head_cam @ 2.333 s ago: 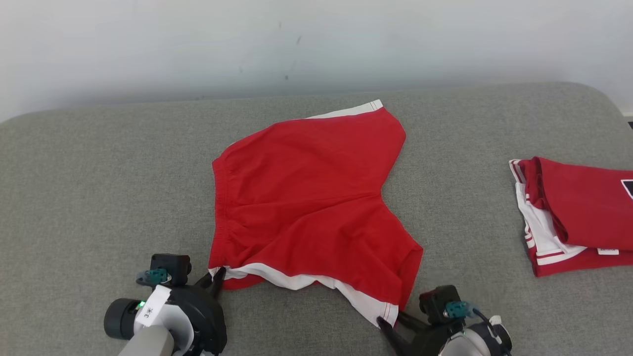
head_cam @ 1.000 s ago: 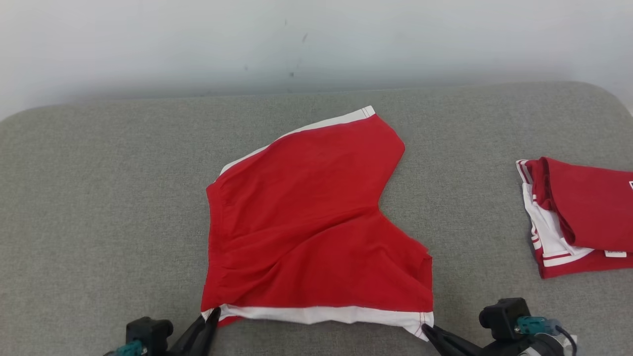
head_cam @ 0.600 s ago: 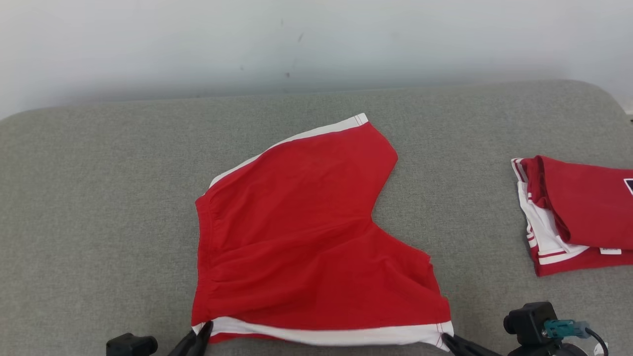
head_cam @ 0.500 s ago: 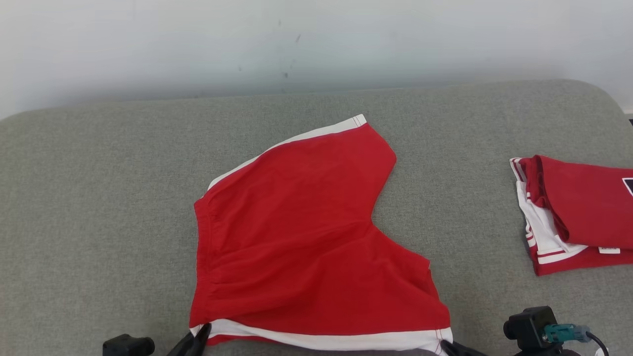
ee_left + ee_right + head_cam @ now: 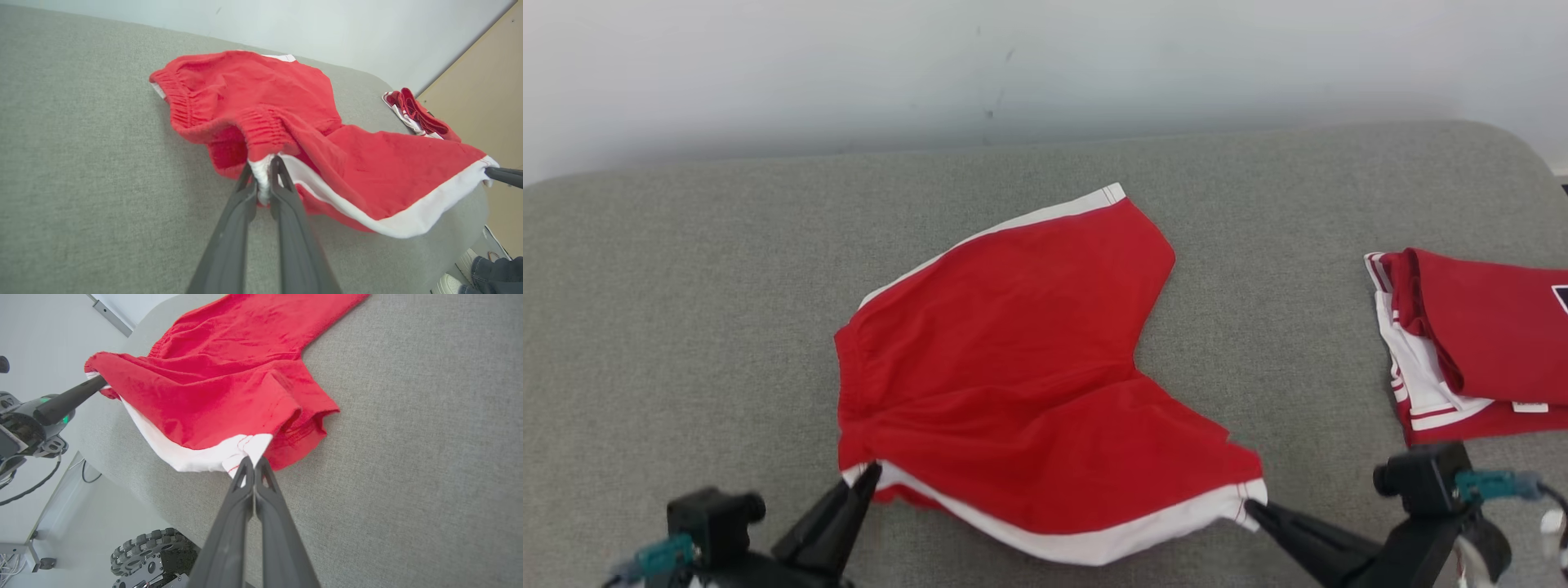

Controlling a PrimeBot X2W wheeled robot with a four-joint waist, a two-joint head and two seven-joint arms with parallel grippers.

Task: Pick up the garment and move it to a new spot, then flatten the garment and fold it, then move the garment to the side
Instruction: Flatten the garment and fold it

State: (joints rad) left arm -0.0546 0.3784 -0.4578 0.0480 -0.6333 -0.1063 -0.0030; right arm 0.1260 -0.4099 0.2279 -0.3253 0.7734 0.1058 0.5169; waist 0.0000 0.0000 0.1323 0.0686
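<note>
Table (image 5: pixel 686 286) left of shorts (image 5: pixel 1013 367): open. Right side: folded red garment (image 5: pixel 1478 343) obstructs. Gap between both passable. Wall (image 5: pixel 1045 65) bounds far edge.

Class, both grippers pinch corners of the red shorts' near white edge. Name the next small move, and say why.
Probably carry that edge forward over the far leg: the left gripper and right gripper are shut on the shorts, whose near edge is lifted while the rest lies spread out.

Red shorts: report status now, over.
Left gripper shut on waistband corner, right gripper shut on leg-hem corner. Red shorts stretched between them, near edge off the grey cushion. Folded red garment lies apart at right, nothing in the way.
</note>
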